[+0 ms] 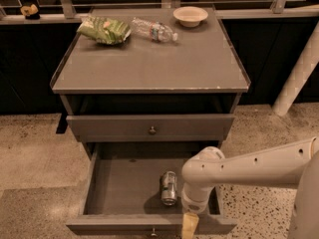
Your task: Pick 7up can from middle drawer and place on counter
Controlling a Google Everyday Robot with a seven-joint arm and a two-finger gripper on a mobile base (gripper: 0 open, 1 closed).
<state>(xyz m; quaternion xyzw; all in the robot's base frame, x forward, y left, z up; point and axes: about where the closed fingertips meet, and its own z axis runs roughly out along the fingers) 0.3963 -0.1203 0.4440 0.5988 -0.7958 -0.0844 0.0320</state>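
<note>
Gripper [190, 225] over grey middle drawer [119, 190], beside shiny cylindrical 7up can [169, 187]

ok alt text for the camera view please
A 7up can lies on its side in the open middle drawer, with the robot's end effector beside it at the drawer's front edge. The counter holds a snack bag, water bottle and bowl.

Down at the bottom edge, the robot's pale cream gripper [190, 225], over the front right corner of the wide grey middle drawer [119, 193], gets sliced off by the frame. Its white arm [249, 166] runs out on the right and hides part of the drawer's right wall. The small silver-and-green 7up can [169, 187]: label too small to read. The small yellowish object [30, 10] on the far-left ledge: can't tell what it is.
</note>
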